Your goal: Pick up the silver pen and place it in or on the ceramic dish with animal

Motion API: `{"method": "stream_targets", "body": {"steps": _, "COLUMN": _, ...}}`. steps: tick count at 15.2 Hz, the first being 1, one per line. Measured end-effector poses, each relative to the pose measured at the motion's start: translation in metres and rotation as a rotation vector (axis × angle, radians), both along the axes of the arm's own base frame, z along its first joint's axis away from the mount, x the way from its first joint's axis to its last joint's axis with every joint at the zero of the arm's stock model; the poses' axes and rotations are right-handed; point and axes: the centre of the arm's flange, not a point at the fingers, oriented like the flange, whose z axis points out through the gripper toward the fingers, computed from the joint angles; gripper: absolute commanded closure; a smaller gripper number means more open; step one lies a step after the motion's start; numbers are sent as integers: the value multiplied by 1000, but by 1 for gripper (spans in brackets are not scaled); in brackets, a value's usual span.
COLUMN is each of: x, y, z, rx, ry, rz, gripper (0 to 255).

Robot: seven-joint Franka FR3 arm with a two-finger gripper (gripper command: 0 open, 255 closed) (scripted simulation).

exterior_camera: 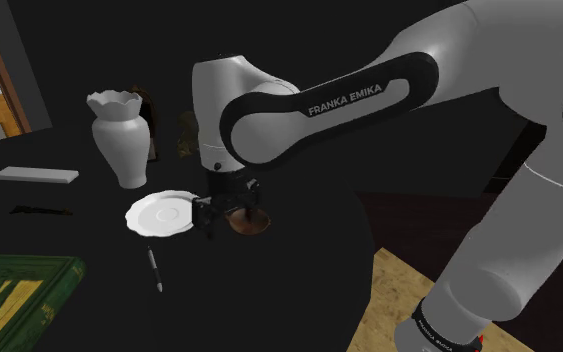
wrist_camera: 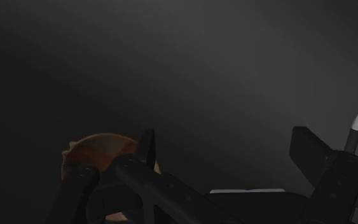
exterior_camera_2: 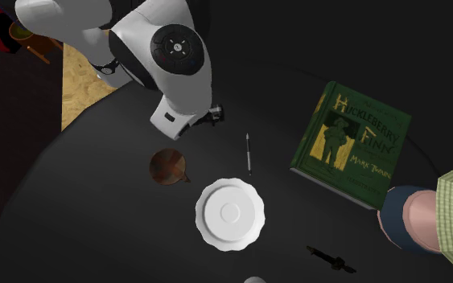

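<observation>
Black two-finger gripper (exterior_camera: 225,218): fingers apart, empty, low over table between pen and round brown dish (exterior_camera: 250,223), judged to be animal dish, beside white scalloped plate (exterior_camera: 161,213). Slim silver pen with dark grip (exterior_camera_2: 249,153) lies flat on dark round table (exterior_camera: 269,290), between plate and green hardcover book (exterior_camera_2: 352,145), farther from stand-side table edge than dish. Step in hand: reach for pen. Shift toward book, turn wrist so fingers straddle shaft crosswise, descend at mid-length, close gently. Thin barrel may roll or slip.
</observation>
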Motion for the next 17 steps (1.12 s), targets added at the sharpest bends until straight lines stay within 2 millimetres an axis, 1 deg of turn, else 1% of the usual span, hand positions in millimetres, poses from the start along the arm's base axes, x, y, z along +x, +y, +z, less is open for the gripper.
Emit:
{"method": "stream_targets", "body": {"steps": 2, "x": 12, "y": 20, "z": -11, "rx": -3, "ry": -7, "rz": -12, "gripper": 0}}
{"method": "stream_targets", "body": {"steps": 3, "x": 19, "y": 33, "z": -12, "rx": -5, "ry": -10, "rz": -19, "gripper": 0}}
{"method": "stream_targets", "body": {"steps": 5, "x": 26, "y": 55, "z": -22, "rx": -8, "ry": -16, "rz": -33, "gripper": 0}}
{"method": "stream_targets", "body": {"steps": 7, "x": 41, "y": 77, "z": -30, "rx": -11, "ry": -23, "rz": -47, "gripper": 0}}
{"method": "stream_targets", "body": {"steps": 9, "x": 53, "y": 102, "z": -41, "rx": -15, "ry": -30, "rz": -61, "gripper": 0}}
{"method": "stream_targets", "body": {"steps": 10, "x": 59, "y": 112, "z": -48, "rx": -17, "ry": -33, "rz": -68, "gripper": 0}}
{"method": "stream_targets", "body": {"steps": 13, "x": 79, "y": 141, "z": -57, "rx": -22, "ry": -43, "rz": -88, "gripper": 0}}
{"method": "stream_targets", "body": {"steps": 15, "x": 82, "y": 149, "z": -69, "rx": -25, "ry": -45, "rz": -94, "gripper": 0}}
{"method": "stream_targets", "body": {"steps": 17, "x": 83, "y": 150, "z": -79, "rx": -26, "ry": -46, "rz": -96, "gripper": 0}}
